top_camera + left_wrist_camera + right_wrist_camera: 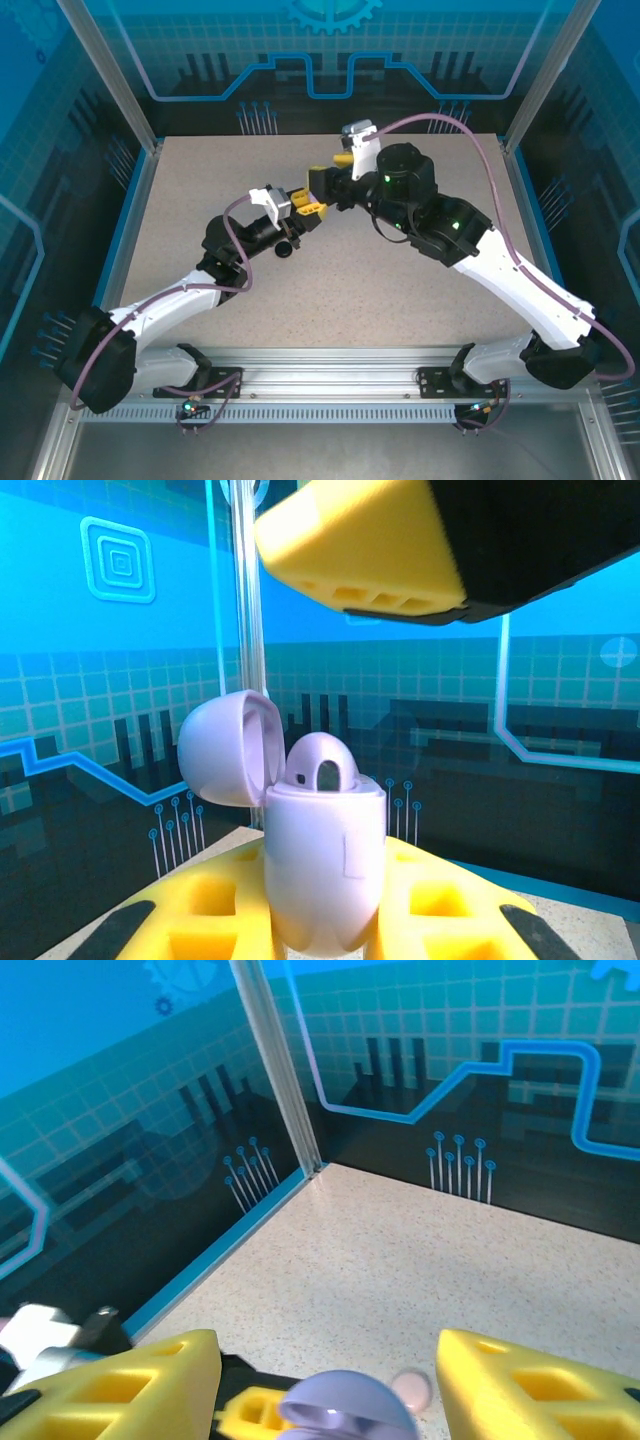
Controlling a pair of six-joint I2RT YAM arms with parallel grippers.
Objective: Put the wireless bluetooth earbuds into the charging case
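Your left gripper clamps the lavender case, right gripper gapes empty; pinch the slick earbud lightly by its dome

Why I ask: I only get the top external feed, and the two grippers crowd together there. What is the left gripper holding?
Observer: The left wrist view shows the left gripper clamped on a lavender charging case.
Operator: Is the case open?
Observer: Yes. Its lid is swung open to one side, and a lavender earbud sits in the top, its rounded head above the rim.
Operator: And the right gripper?
Observer: In the right wrist view, the right gripper is open. Its yellow fingers are wide apart, and part of the lavender case shows below the gap.
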